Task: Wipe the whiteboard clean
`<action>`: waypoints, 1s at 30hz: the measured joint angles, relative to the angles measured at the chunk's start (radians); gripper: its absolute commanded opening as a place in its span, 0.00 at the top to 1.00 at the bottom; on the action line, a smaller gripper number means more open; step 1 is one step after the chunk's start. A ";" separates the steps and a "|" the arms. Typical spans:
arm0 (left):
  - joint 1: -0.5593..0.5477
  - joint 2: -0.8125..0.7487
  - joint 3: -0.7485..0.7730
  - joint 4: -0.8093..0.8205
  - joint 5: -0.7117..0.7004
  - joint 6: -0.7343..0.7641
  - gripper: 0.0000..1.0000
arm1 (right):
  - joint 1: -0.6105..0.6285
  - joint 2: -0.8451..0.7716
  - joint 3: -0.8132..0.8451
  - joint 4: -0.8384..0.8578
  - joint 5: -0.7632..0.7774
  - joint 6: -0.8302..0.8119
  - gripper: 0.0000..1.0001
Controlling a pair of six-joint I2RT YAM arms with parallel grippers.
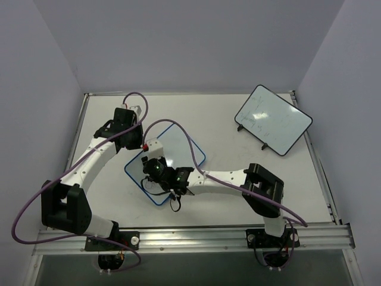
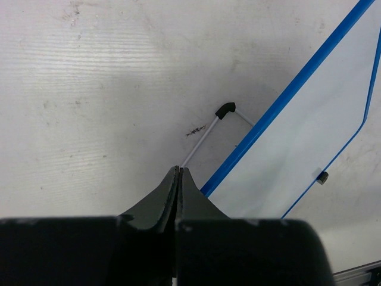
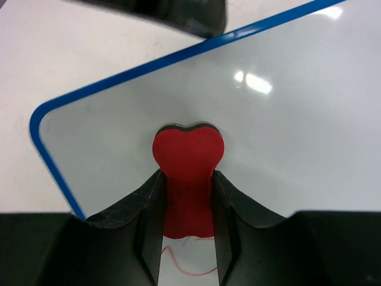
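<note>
The blue-framed whiteboard (image 1: 184,152) stands tilted on the left of the table. It also shows in the left wrist view (image 2: 309,137) and the right wrist view (image 3: 286,119). My right gripper (image 1: 157,169) is over its left part, shut on a red heart-shaped eraser (image 3: 188,158) that is pressed to the white surface. A thin red drawn line (image 3: 184,269) shows just below the eraser in the right wrist view. My left gripper (image 2: 178,169) is shut and empty, with its tips just outside the board's blue edge, over a wire leg with a black foot (image 2: 224,109). It shows in the top view (image 1: 149,148) at the board's upper left edge.
A second, black-framed whiteboard (image 1: 272,119) with faint marks stands at the back right. The right arm (image 1: 226,177) stretches across the table's near middle. Purple cables loop over both arms. A metal rail (image 1: 238,238) runs along the near edge.
</note>
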 measured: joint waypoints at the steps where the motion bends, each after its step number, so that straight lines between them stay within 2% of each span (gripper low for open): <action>1: 0.000 0.000 0.000 0.000 0.004 0.000 0.98 | 0.017 -0.003 -0.016 0.016 0.006 0.001 0.83; 10: -0.003 0.000 -0.007 -0.008 0.034 -0.001 0.98 | 0.103 -0.038 -0.154 0.127 0.058 0.032 0.82; 20: -0.004 -0.006 -0.008 -0.007 0.037 0.000 0.98 | 0.080 -0.101 -0.310 0.222 0.080 0.106 0.82; 30: -0.005 -0.017 -0.014 -0.006 0.036 0.000 0.98 | 0.036 -0.143 -0.394 0.237 0.153 0.154 0.82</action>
